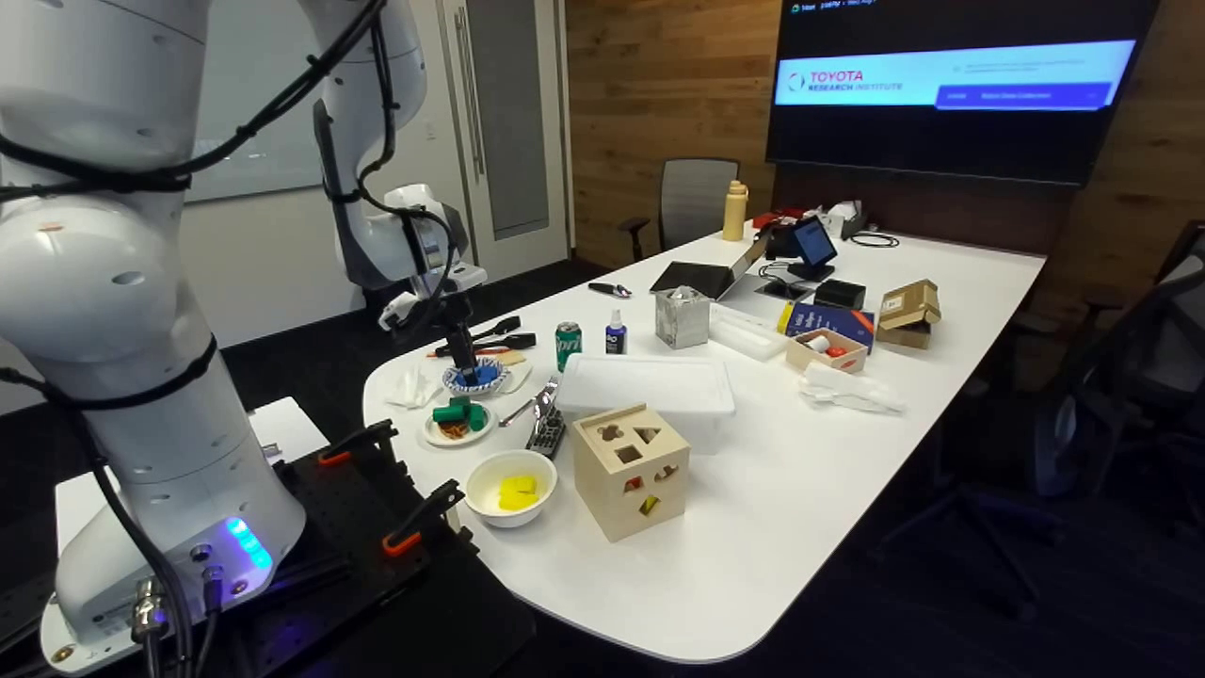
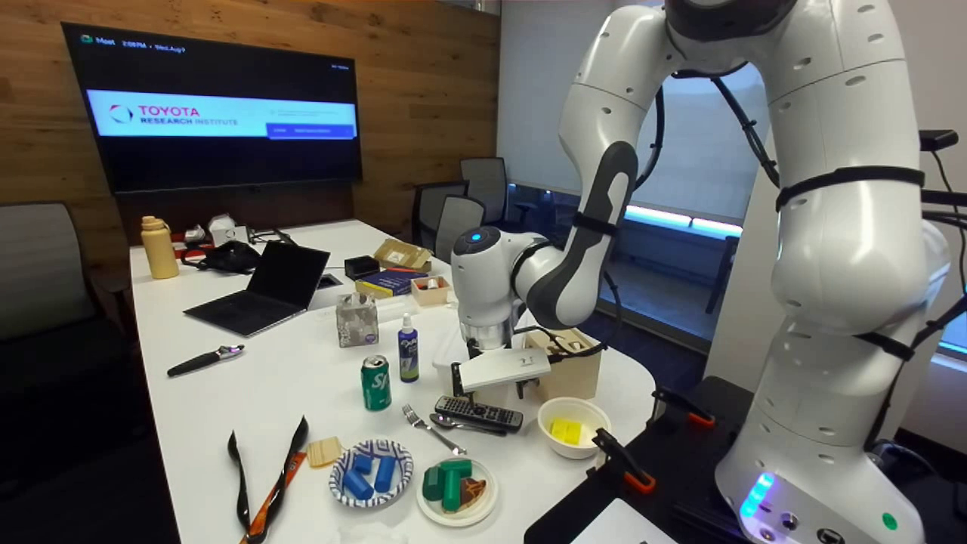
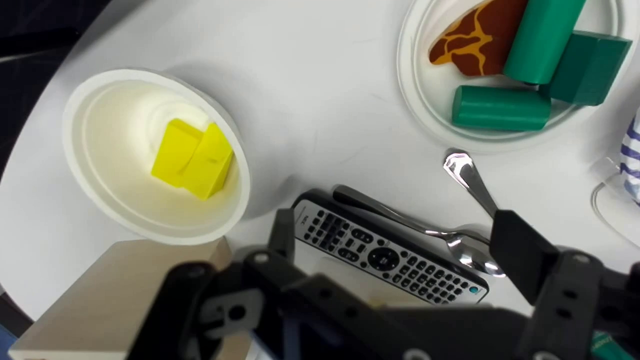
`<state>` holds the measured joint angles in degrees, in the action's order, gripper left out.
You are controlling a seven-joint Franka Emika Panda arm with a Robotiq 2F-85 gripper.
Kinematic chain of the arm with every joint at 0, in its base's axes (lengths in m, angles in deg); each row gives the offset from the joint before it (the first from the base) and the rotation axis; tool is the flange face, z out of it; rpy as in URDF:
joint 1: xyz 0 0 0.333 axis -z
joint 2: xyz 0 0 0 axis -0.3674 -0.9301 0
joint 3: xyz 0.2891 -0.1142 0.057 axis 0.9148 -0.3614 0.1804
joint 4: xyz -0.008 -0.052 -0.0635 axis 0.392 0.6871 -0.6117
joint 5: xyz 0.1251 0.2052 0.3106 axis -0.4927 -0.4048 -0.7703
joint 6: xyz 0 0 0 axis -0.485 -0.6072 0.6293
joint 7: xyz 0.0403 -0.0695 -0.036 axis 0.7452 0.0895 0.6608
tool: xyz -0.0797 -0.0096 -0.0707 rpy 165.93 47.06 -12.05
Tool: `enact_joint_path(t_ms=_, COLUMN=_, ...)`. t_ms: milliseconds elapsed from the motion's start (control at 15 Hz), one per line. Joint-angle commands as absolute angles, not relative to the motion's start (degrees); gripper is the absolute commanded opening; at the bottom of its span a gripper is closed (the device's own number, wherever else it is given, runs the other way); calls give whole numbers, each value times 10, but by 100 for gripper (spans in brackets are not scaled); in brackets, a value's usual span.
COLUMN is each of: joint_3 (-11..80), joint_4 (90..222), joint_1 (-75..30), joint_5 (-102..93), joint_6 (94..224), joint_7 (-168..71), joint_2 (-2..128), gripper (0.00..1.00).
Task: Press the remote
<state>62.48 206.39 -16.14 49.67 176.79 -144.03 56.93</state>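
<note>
Currently, the gripper (image 3: 394,227) is spread wide over the remote (image 3: 384,259), which is laid flat, face up, on the white table (image 3: 320,100). Just beside the remote's long edge a spoon (image 3: 459,245) is placed, and a fork (image 3: 472,182) is set between that spoon and the plate (image 3: 430,95) on which green blocks (image 3: 544,42) are gathered. Yellow blocks (image 3: 207,165) are contained in the white bowl (image 3: 110,160) near one end of the remote

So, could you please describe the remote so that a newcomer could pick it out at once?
On the white table, find the white bowl with yellow blocks in it. Beside that bowl, next to a metal spoon, lies the remote. Unlike the shiny spoon, it is a long, flat, dark-sided bar whose top is covered with small buttons.
</note>
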Motion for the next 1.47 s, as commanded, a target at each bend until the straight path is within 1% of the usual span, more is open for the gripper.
enact_joint_path(t_ms=0, joint_3=620, joint_4=2053, joint_1=-168, joint_5=495, joint_6=1761, joint_7=-1466, joint_2=564, gripper=100)
enact_joint_path(t_ms=267, joint_3=594, joint_4=2027, joint_1=-177, joint_5=536, joint_6=1783, joint_7=-1521, joint_2=531, gripper=100)
enact_joint_path(t_ms=733, joint_3=553, joint_4=1952, joint_1=-196, joint_5=598, joint_6=1775, joint_7=-1574, joint_2=443, gripper=100)
enact_joint_path(t_ms=800, joint_3=544, joint_4=1938, joint_1=-201, joint_5=608, joint_6=1773, joint_7=-1578, joint_2=431, gripper=75)
enact_joint_path(t_ms=867, joint_3=538, joint_4=1924, joint_1=-203, joint_5=616, joint_6=1774, joint_7=-1579, joint_2=418, gripper=74)
enact_joint_path(t_ms=1400, joint_3=520, joint_4=1857, joint_1=-211, joint_5=667, joint_6=1790, joint_7=-1614, joint_2=352, gripper=12)
